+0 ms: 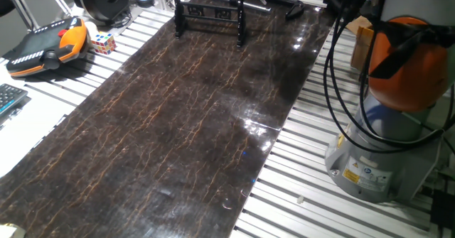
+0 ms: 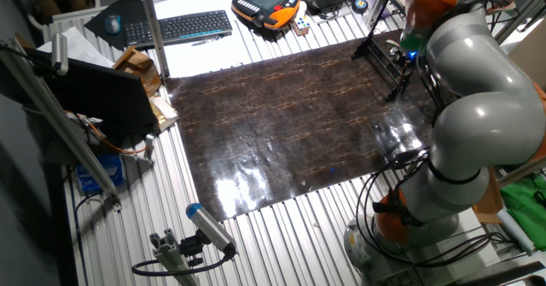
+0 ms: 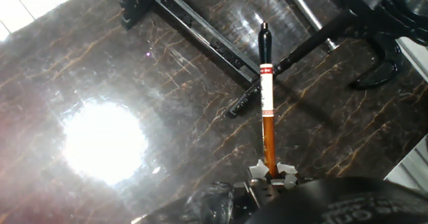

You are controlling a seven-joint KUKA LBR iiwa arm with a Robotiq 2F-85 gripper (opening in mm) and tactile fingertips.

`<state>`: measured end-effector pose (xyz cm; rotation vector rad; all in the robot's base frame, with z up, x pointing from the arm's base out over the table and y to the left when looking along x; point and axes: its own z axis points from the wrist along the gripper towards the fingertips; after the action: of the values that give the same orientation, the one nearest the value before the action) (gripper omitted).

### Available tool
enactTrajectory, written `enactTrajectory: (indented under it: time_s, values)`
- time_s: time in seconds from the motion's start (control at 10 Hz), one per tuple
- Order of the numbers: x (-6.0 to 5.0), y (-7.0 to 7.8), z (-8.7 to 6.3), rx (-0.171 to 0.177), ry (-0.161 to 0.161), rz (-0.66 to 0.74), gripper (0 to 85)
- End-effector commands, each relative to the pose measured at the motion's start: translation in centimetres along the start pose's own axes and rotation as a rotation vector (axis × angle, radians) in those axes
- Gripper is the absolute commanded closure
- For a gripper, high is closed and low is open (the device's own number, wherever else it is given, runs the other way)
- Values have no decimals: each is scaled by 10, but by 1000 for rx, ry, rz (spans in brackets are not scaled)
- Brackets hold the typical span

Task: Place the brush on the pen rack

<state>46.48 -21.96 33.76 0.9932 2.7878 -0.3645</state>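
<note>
Hand view: claw (image 3: 271,176) is clamping the brush (image 3: 266,100) by the lower end of its orange-brown shaft, small metal fingers (image 3: 289,177) sitting tight on either side of it. Brush is sticking straight out from the claw, white band with red markings at mid-length, dark section at the far end. It's hanging above the counter (image 3: 80,70), not touching it as far as I can tell. Pen rack (image 3: 194,27) is lying below and beyond, its black bar running diagonally from upper left down toward the middle; brush's dark end is showing past the bar in this view, with one rack foot just left of the shaft. Can't tell whether the brush is contacting the rack. Strong lamp glare is washing out the counter at left. One fixed view: pen rack (image 1: 210,15) is standing at the far end of the dark marbled counter (image 1: 163,124), two posts and a horizontal bar with pale marks; claw and brush aren't showing here, only the arm base (image 1: 387,153) at right. An orange-and-black pendant (image 1: 50,46) and a colour cube (image 1: 102,42) are sitting off the counter at left. Other fixed view: arm (image 2: 465,107) is reaching over the far corner where the rack (image 2: 386,60) is standing; brush too small to pick out. Keyboard (image 2: 183,26) is lying beyond the counter.
</note>
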Motion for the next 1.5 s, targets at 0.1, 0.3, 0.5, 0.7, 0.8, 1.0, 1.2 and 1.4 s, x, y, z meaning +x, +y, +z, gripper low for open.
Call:
enactTrajectory:
  time_s: [0.1,0.3,0.5,0.7,0.8,1.0,1.2,1.4]
  values:
    - [-2,0,0,15,-89,74,840]
    - [-9,-1,-1,38,-114,116,840]
    - [-24,-6,-1,39,-112,118,840]
    - [-25,-3,8,29,-120,124,840]
    - [-22,0,12,29,-133,133,840]
    - [-20,1,16,29,-158,145,840]
    - [-19,-1,19,22,-165,148,840]
    - [-19,0,23,16,-167,152,840]
